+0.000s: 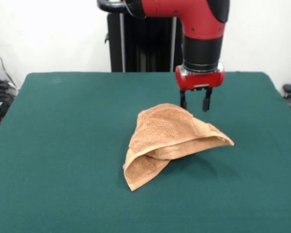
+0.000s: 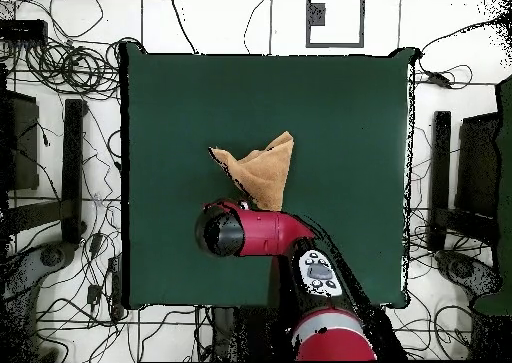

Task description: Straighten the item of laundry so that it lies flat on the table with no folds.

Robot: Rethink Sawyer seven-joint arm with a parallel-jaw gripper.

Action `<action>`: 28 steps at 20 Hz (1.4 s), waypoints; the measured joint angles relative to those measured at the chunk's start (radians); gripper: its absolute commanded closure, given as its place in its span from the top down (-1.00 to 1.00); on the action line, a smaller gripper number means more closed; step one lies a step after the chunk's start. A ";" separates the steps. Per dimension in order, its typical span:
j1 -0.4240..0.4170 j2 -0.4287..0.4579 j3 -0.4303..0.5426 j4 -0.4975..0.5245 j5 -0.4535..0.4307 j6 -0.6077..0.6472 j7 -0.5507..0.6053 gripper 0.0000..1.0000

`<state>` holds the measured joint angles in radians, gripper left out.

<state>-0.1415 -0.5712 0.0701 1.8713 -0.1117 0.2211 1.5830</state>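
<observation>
The orange-tan towel [image 1: 169, 138] lies crumpled near the middle of the green table [image 1: 63, 126]. It is folded over on itself into a humped triangle, with one corner sticking out to the right and a folded lobe toward the front. My gripper [image 1: 195, 103] hangs just behind the towel's high far edge. Its two dark fingers [image 1: 206, 99] stand apart with nothing between them. In the overhead view the towel [image 2: 262, 169] is a folded triangle on the table [image 2: 340, 119], and the arm's red and black head [image 2: 240, 231] hides the gripper beside it.
The robot's black pedestal [image 1: 140, 43] stands at the table's far edge. Cables and stands [image 2: 60, 159] surround the table on the floor in the overhead view.
</observation>
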 measured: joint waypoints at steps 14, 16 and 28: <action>-0.003 -0.074 0.000 0.000 0.000 0.000 0.000 1.00; -0.004 -0.087 0.000 0.001 -0.001 0.000 0.000 1.00; -0.005 -0.134 0.000 0.001 -0.001 0.000 0.000 1.00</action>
<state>-0.1464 -0.7054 0.0698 1.8724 -0.1124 0.2215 1.5830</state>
